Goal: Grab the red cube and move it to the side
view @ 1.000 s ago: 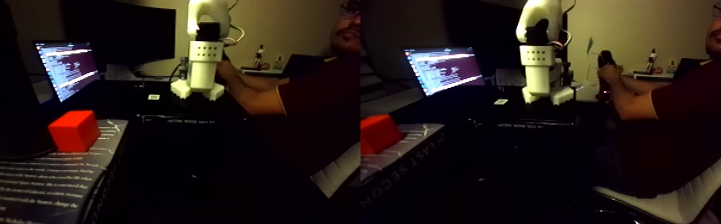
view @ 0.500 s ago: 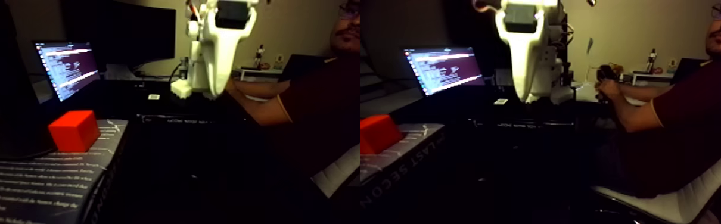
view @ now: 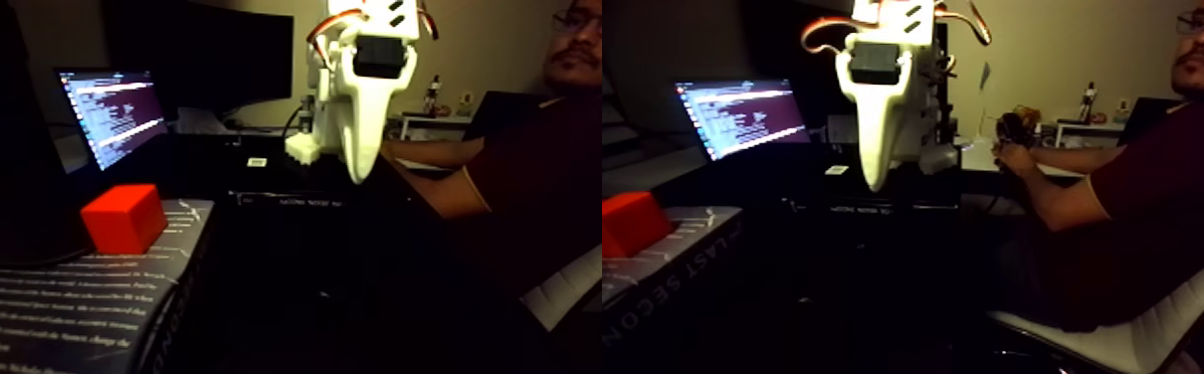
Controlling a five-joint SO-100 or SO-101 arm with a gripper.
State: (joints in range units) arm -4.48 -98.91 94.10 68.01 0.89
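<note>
Arm (view: 363,90) of white moulded plastic throughout. Black servo block (view: 380,56) set into upper housing. Red-orange and white cables (view: 329,25) looped at top. Row of dark slots (view: 383,8) noted in topmost bracket. Gripper (view: 359,171) white, tapered to narrow tip. White footed base (view: 301,149) behind. No labels legible in dim light.

Dark desk (view: 331,214) spans fixed view, mostly in shadow. Grey printed book (view: 53,298) lies at desk's near left corner, well left of and below white claw (view: 359,171). Red cube (view: 123,218) rests on book's far end, left of claw, well apart. Lit laptop (view: 112,114) stands behind cube, left of claw. Arm's white base (view: 303,149) sits on desk just behind claw.
</note>
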